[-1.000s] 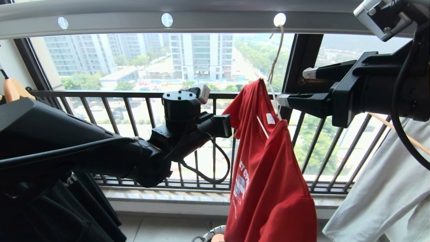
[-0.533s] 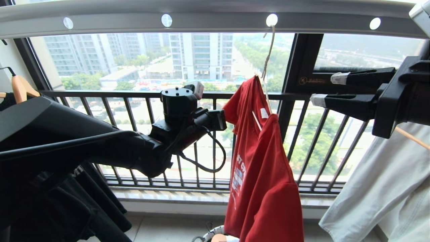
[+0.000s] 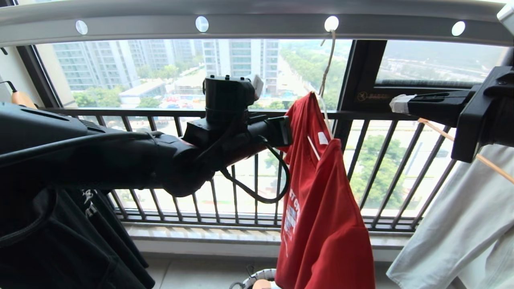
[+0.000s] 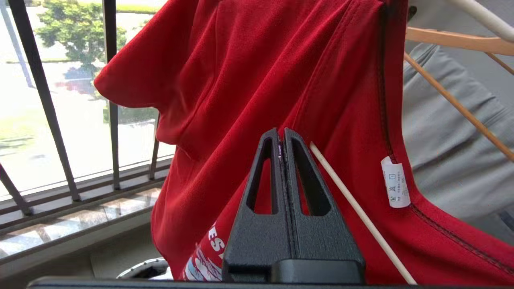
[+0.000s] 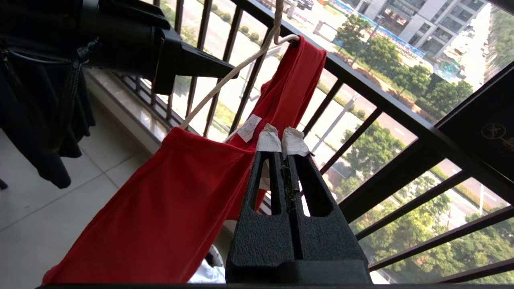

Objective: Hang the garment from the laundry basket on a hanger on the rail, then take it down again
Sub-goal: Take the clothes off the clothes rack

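The T-shirt [image 3: 321, 192] is hanging on the hanger [image 3: 326, 116] under the rail [image 3: 257, 24]; the basket [image 3: 257, 279] is sitting at six o'clock below.

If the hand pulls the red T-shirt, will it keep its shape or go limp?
Probably limp: the red T-shirt droops in soft folds from the white wire hanger. It looks thin and light, so it may slide along the wire. The hanger would likely swing too.

Red garment [image 3: 321, 200] on white hanger [image 3: 327, 80] under the rail [image 3: 257, 24], arms either side.
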